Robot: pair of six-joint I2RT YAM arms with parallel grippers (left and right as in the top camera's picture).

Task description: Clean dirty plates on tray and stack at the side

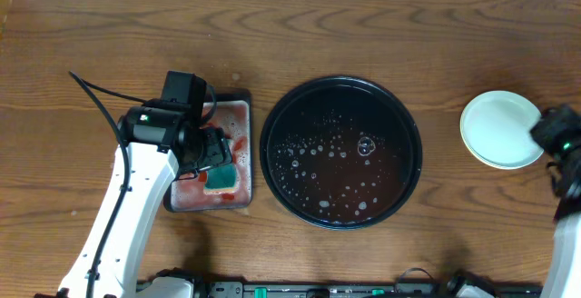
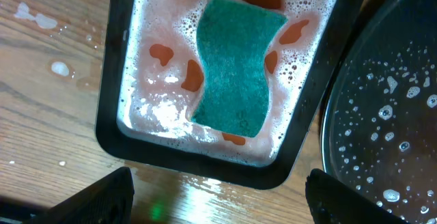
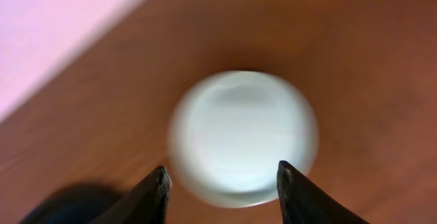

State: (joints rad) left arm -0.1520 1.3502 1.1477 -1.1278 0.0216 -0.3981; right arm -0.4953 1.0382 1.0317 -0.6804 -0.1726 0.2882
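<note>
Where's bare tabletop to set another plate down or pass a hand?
Free: tabletop between the round tray and the plates; the back strip behind both trays; far left beyond the cable. Crowded: the slim gap between small tray and round tray, left gripper open over the sponge.

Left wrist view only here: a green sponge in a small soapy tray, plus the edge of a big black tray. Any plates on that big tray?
Observer: None; overhead, the large round tray holds only sudsy droplets.
Operator: Where are the plates?
Observer: A pale plate sits on the tabletop right of the tray, a yellowish rim showing under it.
Operator: Is the right end effector gripping it?
Observer: No; the right end effector is open, the plate blurred beyond it.
</note>
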